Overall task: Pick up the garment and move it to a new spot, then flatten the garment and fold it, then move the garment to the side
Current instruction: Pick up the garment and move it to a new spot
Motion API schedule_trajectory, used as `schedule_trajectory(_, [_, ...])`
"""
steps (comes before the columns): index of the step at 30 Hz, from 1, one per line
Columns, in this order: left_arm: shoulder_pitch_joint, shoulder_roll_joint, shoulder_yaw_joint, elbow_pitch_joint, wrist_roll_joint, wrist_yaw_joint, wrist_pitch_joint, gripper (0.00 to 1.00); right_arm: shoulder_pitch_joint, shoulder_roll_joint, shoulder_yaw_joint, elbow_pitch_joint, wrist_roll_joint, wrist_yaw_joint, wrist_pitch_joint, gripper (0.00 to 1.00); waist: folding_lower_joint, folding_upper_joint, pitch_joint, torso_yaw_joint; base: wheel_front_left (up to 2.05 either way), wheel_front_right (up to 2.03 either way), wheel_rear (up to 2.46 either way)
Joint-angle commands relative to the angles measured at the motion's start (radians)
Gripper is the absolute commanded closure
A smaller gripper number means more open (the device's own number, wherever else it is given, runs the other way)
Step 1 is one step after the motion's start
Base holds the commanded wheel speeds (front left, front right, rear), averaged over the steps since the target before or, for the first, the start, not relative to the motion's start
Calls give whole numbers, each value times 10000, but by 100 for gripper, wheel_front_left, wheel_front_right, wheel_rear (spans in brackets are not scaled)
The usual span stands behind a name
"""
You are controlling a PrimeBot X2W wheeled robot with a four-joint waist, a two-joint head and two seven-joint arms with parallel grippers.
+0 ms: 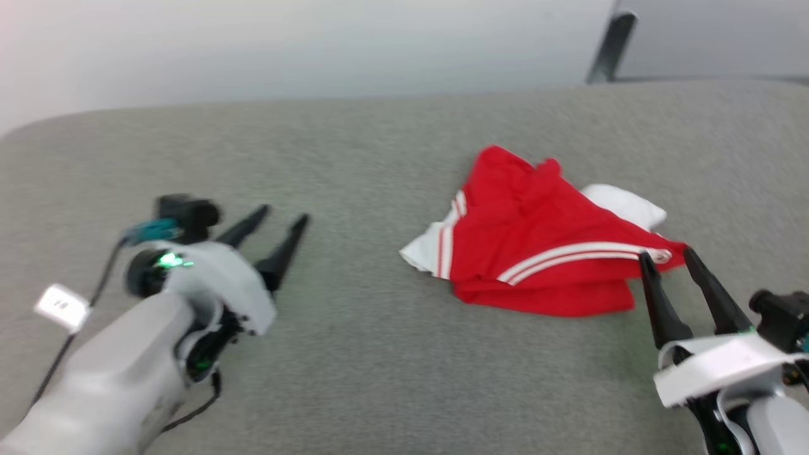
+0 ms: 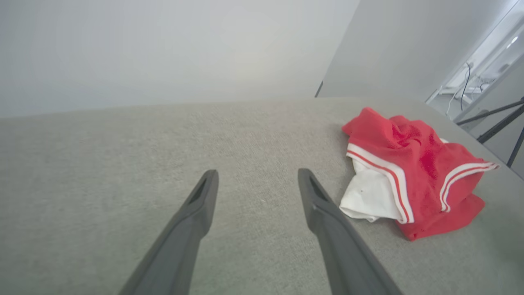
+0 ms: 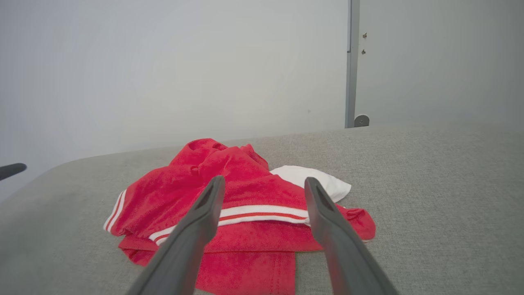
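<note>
The garment (image 1: 537, 243) is a crumpled heap of bright red fabric with white end panels and white-and-red stripe trim, lying right of centre on the grey padded surface (image 1: 354, 354). My right gripper (image 1: 667, 258) is open, its tips at the garment's near right corner, nothing between them. In the right wrist view the garment (image 3: 245, 192) lies just ahead of the open right gripper (image 3: 264, 183). My left gripper (image 1: 284, 215) is open over bare surface, well left of the garment. The left wrist view shows the garment (image 2: 413, 164) off to the right of the open left gripper (image 2: 258, 174).
A pale wall rises behind the grey surface's far edge. A dark post (image 1: 610, 47) stands at the back right. Tripod legs (image 2: 497, 123) and cables show beyond the surface's right side. Bare grey surface (image 2: 102, 164) stretches wide on the left.
</note>
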Motion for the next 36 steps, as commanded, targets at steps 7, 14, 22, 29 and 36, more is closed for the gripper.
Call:
schedule_trajectory(7, [2854, 301, 3398, -863, 2055, 706, -38, 0, 1089, -303, -683, -395, -150, 1, 431, 0, 0, 0, -1171, 1475, 0, 0, 0])
schedule_trajectory(14, [5738, 164, 6366, -2419, 3609, 1218, -41, 0, 1878, -305, -1266, -830, -296, 1, 780, 0, 0, 0, -1442, 1643, 0, 0, 0])
schedule_trajectory(22, [8174, -27, 8711, -4322, 5348, 1732, -42, 0, 2431, -229, -1790, -1238, -413, 1, 1026, 0, 0, 0, -1708, 1623, 0, 0, 0])
schedule_trajectory(29, [9008, -381, 9507, -5335, 6339, 1789, -42, 0, 2531, -128, -1954, -1478, -503, 1, 1184, 0, 0, 0, -1839, 1520, 0, 0, 0])
schedule_trajectory(36, [9289, -661, 9758, -5362, 6695, 1632, -42, 0, 2598, 4, -1784, -1480, -576, 1, 1186, 0, 0, 0, -1816, 1384, 0, 0, 0])
